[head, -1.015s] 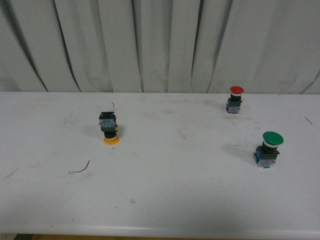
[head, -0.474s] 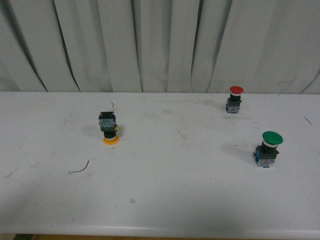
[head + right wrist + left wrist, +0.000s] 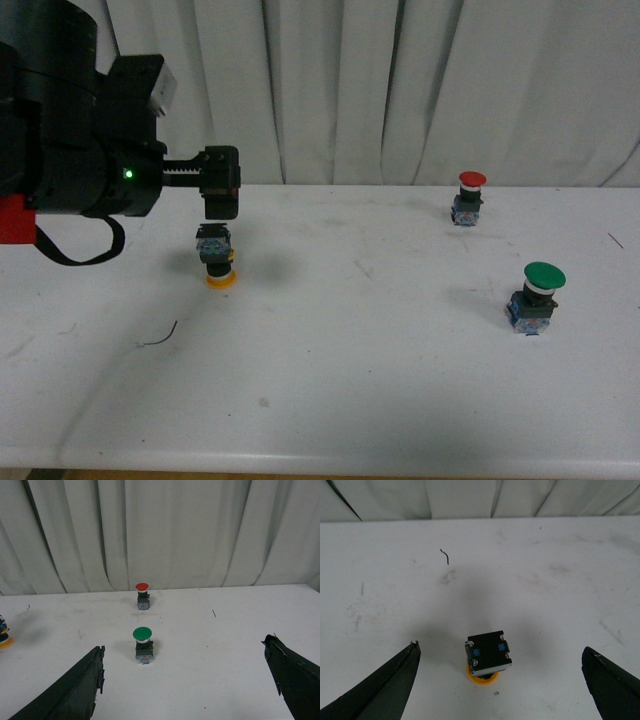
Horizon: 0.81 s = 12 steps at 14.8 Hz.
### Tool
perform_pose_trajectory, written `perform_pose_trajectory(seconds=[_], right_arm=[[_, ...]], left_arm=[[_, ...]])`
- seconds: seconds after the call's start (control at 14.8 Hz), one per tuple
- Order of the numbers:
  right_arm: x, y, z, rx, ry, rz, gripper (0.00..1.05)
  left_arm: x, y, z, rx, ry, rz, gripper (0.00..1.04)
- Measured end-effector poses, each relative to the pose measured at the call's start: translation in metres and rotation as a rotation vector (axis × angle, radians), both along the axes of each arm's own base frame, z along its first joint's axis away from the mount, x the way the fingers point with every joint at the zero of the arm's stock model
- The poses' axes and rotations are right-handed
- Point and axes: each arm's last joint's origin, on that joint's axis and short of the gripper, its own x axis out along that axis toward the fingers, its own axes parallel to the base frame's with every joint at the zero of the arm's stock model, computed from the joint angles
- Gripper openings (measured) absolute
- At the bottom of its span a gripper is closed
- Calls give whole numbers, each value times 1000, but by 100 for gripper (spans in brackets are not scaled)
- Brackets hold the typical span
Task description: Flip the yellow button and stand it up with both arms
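The yellow button stands upside down on the white table, left of centre, with its yellow cap on the surface and its dark boxy base with blue bits on top. My left gripper hangs just above it, open and empty. In the left wrist view the button lies between the widely spread jaws of the left gripper, touching neither. My right gripper is open and empty and does not show in the front view. The yellow button shows at the edge of the right wrist view.
A red-capped button stands upright at the back right and a green-capped button stands upright nearer on the right. Both show in the right wrist view, red and green. A thin wire scrap lies front left. A white curtain hangs behind.
My left arm has come into the front view from the left, and its open gripper now hangs over the yellow button. The buttons have not moved.
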Motion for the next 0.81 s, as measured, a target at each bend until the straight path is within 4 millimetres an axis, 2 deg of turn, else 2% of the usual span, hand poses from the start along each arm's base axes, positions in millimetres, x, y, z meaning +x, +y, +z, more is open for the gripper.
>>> perform_pose_trajectory(seconds=[0.27, 0.47, 0.81], right_arm=[[0, 0, 0, 0, 0, 0, 98], [0, 0, 0, 0, 0, 0, 98], [0, 0, 0, 0, 0, 0, 98]], left_arm=[[23, 1, -18, 5, 120, -6, 98], [37, 5, -15, 6, 141, 7, 98], [50, 5, -9, 14, 153, 26, 98]])
